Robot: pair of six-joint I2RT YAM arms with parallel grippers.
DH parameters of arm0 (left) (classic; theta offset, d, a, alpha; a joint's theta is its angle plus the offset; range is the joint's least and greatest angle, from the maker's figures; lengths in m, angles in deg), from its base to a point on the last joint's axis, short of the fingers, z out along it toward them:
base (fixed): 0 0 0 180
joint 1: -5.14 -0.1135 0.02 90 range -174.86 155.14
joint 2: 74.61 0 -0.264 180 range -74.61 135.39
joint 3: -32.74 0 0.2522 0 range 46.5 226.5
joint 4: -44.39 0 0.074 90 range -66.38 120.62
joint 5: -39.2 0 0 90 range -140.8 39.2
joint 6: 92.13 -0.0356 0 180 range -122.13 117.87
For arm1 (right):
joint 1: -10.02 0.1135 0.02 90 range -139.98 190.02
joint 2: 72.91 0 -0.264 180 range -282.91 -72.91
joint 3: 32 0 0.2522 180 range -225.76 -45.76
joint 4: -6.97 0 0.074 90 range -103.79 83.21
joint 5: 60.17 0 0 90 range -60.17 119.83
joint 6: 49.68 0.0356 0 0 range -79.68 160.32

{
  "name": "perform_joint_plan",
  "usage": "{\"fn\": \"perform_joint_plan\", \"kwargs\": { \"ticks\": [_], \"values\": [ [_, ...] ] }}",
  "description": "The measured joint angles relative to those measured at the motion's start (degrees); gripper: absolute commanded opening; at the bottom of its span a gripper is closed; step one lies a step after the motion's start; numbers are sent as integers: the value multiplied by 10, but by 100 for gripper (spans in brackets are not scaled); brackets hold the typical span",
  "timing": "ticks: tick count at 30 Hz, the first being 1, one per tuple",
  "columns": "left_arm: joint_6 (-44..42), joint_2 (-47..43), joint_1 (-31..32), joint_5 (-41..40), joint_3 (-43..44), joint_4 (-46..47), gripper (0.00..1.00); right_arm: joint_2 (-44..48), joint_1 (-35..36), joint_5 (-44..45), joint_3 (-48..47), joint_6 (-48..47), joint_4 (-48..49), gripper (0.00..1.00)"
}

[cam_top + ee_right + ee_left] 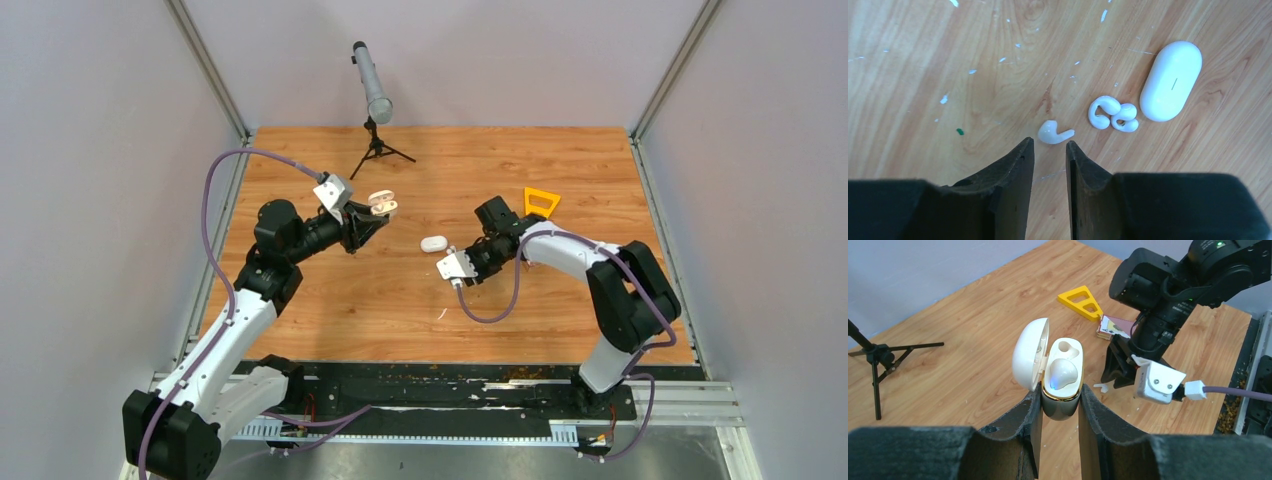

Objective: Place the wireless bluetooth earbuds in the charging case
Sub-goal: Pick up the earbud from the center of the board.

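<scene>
My left gripper [1060, 405] is shut on the dark base of an open charging case [1062, 371] and holds it above the table; it also shows in the top view [380, 205]. One white earbud [1064, 374] sits in the case by a blue light. The slot beside it [1068, 347] is empty. My right gripper [1049, 143] points down at the table, slightly open and empty. A loose stemmed earbud [1054, 134] lies just beyond its fingertips. Two curled white buds [1113, 116] lie further on, beside a closed white case [1170, 81].
A yellow triangle [541, 201] lies behind the right arm, with a small printed box [1115, 327] near it. A black tripod holding a grey cylinder [375, 90] stands at the back. White flecks are scattered on the wooden table [330, 300]. Walls close off both sides.
</scene>
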Motion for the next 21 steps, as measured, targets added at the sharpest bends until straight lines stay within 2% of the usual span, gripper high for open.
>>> {"fn": "perform_joint_plan", "kwargs": {
  "ticks": [10, 21],
  "values": [
    [0, 0, -2, 0, 0, 2, 0, -62, 8, 23, -61, -70, -46, 28],
    [2, 0, -3, -3, 0, 4, 0, -85, 21, 45, -80, -114, -98, 28]
  ]
}}
